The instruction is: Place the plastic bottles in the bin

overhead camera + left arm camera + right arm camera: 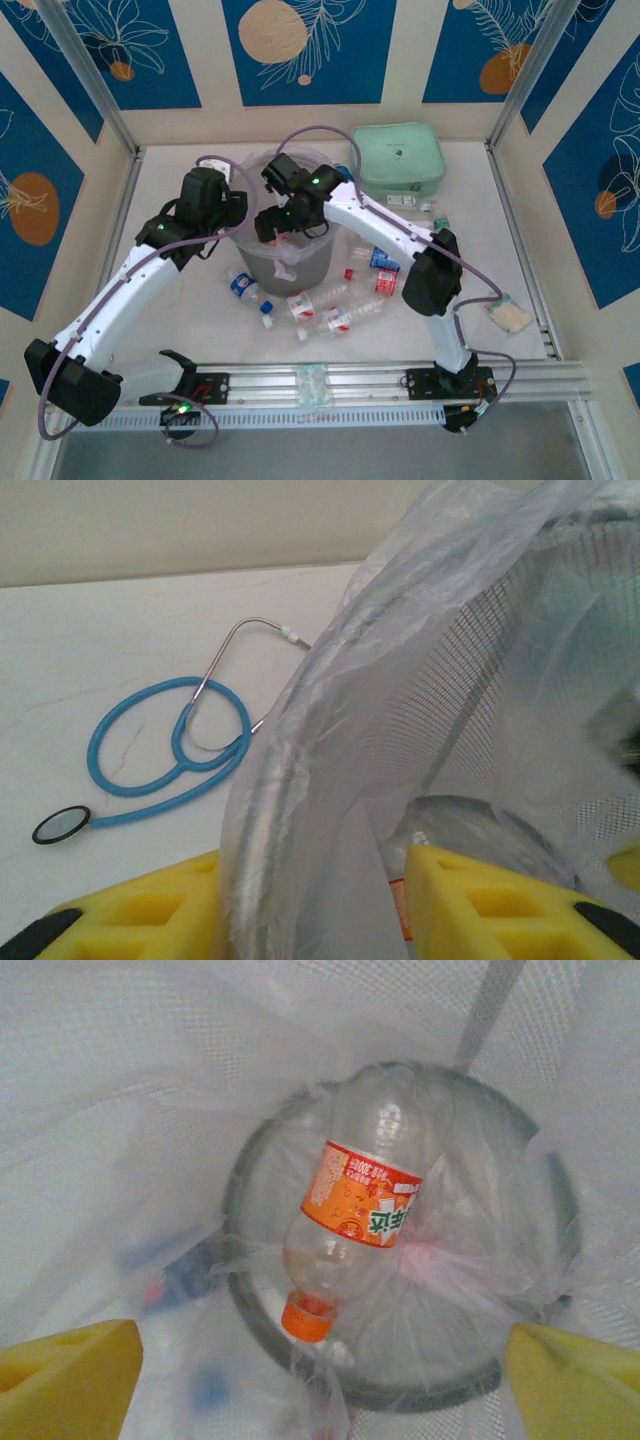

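Observation:
The bin (300, 262) stands mid-table, lined with a thin clear bag. A clear bottle (365, 1205) with an orange label and orange cap lies on its bottom, cap toward me. My right gripper (325, 1365) hangs over the bin's mouth, open, its yellow fingers (70, 1375) wide apart with nothing between them. My left gripper (315, 880) is at the bin's left edge, partly open around the rim (265, 810) and bag film. Several plastic bottles lie on the table in front of the bin, among them a blue-labelled one (243, 287) and red-labelled ones (352, 318).
A blue stethoscope (170, 750) lies on the table left of the bin. A mint green zip case (398, 160) sits at the back right. A small packet (510, 315) lies by the right rail. Walls enclose the table on three sides.

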You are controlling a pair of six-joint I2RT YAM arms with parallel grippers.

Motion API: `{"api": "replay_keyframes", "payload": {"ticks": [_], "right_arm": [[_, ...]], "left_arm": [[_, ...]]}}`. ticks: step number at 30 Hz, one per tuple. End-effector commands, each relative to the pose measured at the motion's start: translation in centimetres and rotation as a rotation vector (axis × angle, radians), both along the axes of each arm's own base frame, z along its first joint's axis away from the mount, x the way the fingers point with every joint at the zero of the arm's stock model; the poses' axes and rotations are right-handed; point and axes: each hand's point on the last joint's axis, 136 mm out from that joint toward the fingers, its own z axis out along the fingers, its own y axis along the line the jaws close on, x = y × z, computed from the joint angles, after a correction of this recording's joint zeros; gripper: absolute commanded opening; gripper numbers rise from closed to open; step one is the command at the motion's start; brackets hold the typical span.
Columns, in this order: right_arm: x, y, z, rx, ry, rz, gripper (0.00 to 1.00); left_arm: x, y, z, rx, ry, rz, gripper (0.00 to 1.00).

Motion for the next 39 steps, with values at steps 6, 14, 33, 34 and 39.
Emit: {"api": "replay_keyframes", "payload": {"ticks": [6,14,33,34,39], "right_arm": [[-3.3,-4.1,15.3,0.244,-0.235,0.05,0.96],[-2.2,-13.6,18.9,0.326,-0.324,-0.108,0.95],[11.8,-19.1,-2.2,0.162,0.078,-0.337,0.81],[12.4,-18.7,-3.5,0.137,0.092,-0.339,0.81],[14.7,-17.3,-8.1,0.052,0.118,-0.335,0.86]], "left_arm": [[-0.4,-0.4,-0.4,0.009,0.0,-0.015,0.45],[-0.4,-0.7,-0.4,-0.006,0.001,-0.025,0.45],[-0.3,-2.3,0.3,-0.1,-0.004,-0.069,0.47],[-0.3,-2.3,0.3,-0.102,-0.003,-0.069,0.47],[-0.3,-2.1,0.2,-0.098,-0.005,-0.061,0.48]]}}
